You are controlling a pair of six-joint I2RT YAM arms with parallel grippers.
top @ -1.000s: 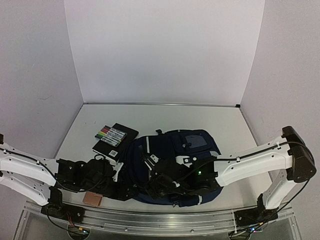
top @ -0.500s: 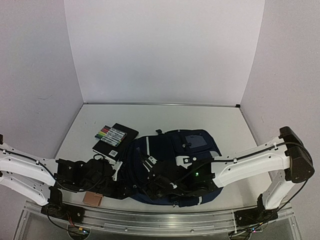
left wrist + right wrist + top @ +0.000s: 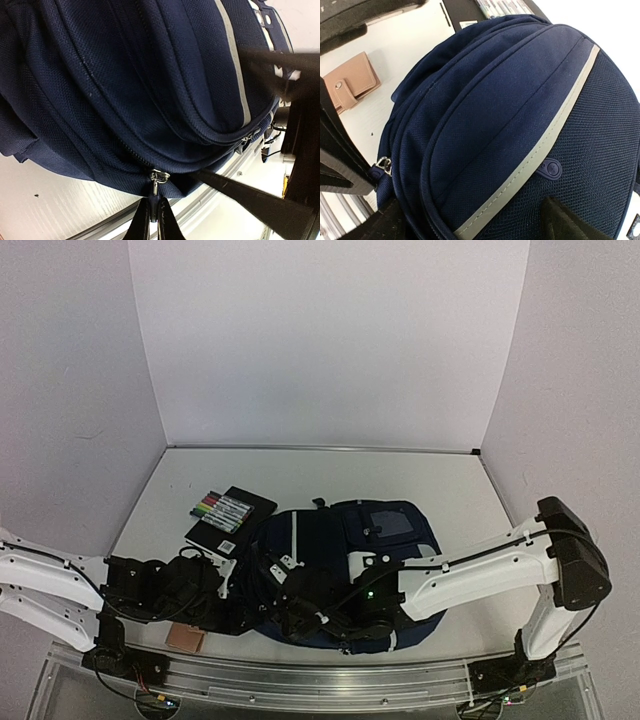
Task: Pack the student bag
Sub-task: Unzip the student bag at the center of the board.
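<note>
Student bag on desk, left gripper jaws pinching its zipper pull; right gripper jaws spread across it

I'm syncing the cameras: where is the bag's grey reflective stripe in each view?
Top external: grey stripe runs down the student bag, centre-left.
Left wrist: upper right, slanting down the fabric.
Right wrist: diagonal from upper right to bottom centre.
Shared landmark: the navy student bag itself.

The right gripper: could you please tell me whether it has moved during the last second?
Yes. Judged against the unmoved notebook, the right gripper has slid leftward across the student bag.
</note>
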